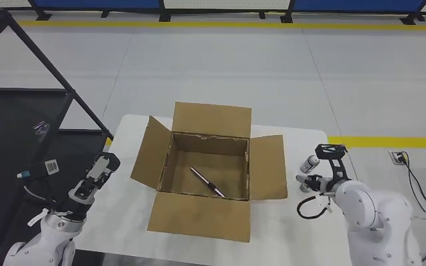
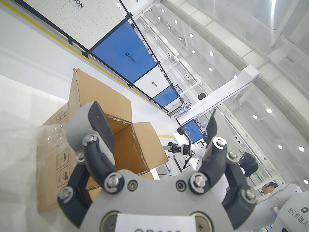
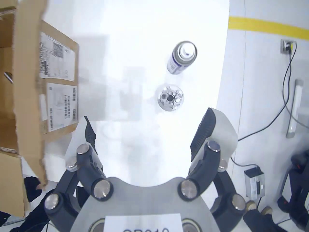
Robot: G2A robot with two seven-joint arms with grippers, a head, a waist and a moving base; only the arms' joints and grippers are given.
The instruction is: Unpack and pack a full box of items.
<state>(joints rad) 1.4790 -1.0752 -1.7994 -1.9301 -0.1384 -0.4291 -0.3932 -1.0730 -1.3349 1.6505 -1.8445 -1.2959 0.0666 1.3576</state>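
My right gripper [image 3: 148,115] hangs spread and empty over the table [image 3: 135,25]. Just ahead of it lies a metal disc [image 3: 170,97]. Beyond that is a can [image 3: 182,59], on end as far as I can tell, close to the disc but apart from it. In the top view the can sits at centre right, beside the right flap of the box [image 1: 200,216], which stands open mid-frame. A rod [image 1: 208,182] lies on the box floor, long axis running upper left to lower right. From my right gripper it lies toward frame left, past the flap and wall. My left gripper [image 2: 154,112], at lower left in the top view, is spread too but tilted up off the table. I judge the right arm better posed for the rod, jaws set across that diagonal.
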